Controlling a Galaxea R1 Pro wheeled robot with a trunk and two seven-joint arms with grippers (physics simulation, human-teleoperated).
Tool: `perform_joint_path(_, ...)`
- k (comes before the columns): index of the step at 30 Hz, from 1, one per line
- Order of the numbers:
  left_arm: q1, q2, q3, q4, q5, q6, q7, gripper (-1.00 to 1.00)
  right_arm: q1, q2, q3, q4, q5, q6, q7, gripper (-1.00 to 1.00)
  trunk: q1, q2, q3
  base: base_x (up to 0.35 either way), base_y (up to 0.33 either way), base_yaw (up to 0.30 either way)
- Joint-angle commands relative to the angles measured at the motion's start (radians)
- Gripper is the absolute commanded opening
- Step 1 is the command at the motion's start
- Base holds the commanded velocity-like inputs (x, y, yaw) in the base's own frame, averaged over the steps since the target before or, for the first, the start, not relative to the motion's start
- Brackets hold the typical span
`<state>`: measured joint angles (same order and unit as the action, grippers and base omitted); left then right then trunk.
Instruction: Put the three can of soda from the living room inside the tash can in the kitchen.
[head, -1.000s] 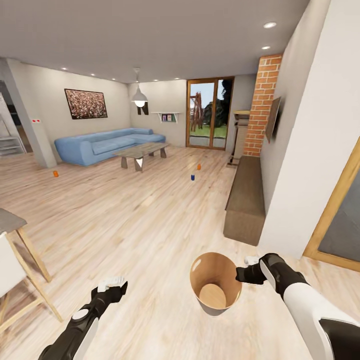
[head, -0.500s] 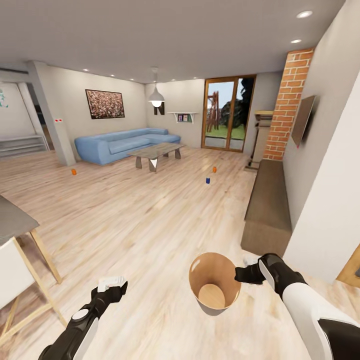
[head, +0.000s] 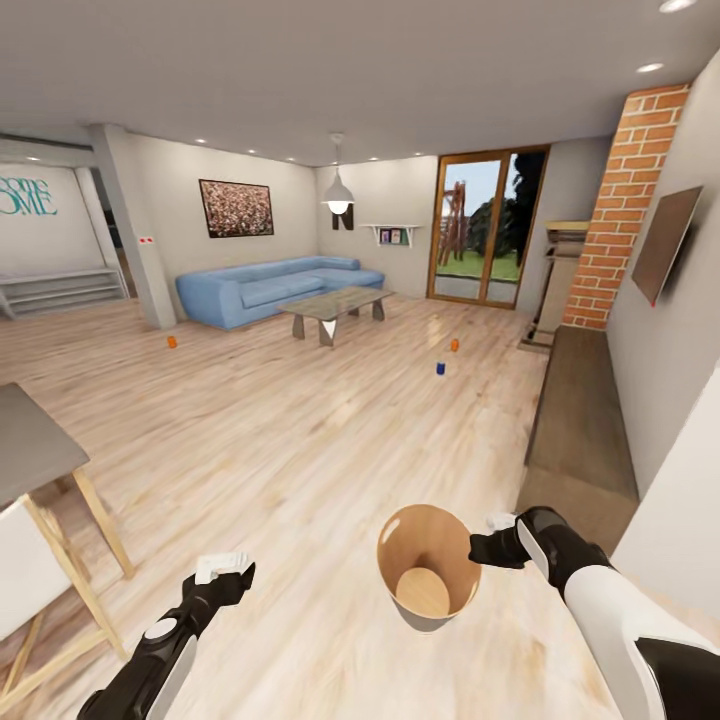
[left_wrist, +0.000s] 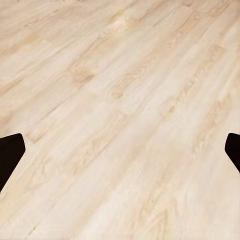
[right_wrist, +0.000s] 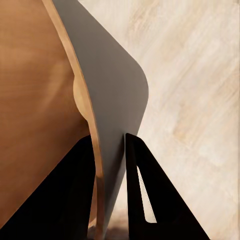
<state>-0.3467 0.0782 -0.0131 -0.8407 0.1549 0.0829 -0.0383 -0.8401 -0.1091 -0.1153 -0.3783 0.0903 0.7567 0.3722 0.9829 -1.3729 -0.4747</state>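
The right tool (right_wrist: 109, 165) is clenched on the wall of the trash can (head: 428, 570) — one finger inside, one outside. The left tool (left_wrist: 120, 150) is released over the wood floor (head: 280, 440). Far ahead, two orange cans (head: 172, 342) (head: 454, 345) and a blue can (head: 440, 369) stand on the floor near the sofa (head: 275, 285).

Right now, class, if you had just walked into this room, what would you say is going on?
The robot's right hand is clamped on the rim of a round grey bucket with a tan wooden lining, one finger inside the wall and one outside. The left hand is open and holds nothing above the light wood floor. Far ahead, two orange drink cans and one dark blue can stand on the floor near the long blue sofa.
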Motion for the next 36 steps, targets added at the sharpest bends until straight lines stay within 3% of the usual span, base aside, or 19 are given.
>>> perform_joint_path(1,0.000,0.000,0.000,0.000,0.000,0.000,0.000,1.00,-0.001,0.000,-0.004,-0.001,-0.024,0.004,0.005,-1.00,0.000,0.000,0.000,0.327,0.000,0.012)
perform_joint_path(36,0.000,0.000,0.000,0.000,0.000,0.000,0.000,1.00,-0.001,0.000,-0.004,-0.001,-0.024,0.002,0.005,-1.00,0.000,0.000,0.000,0.327,0.000,-0.033)
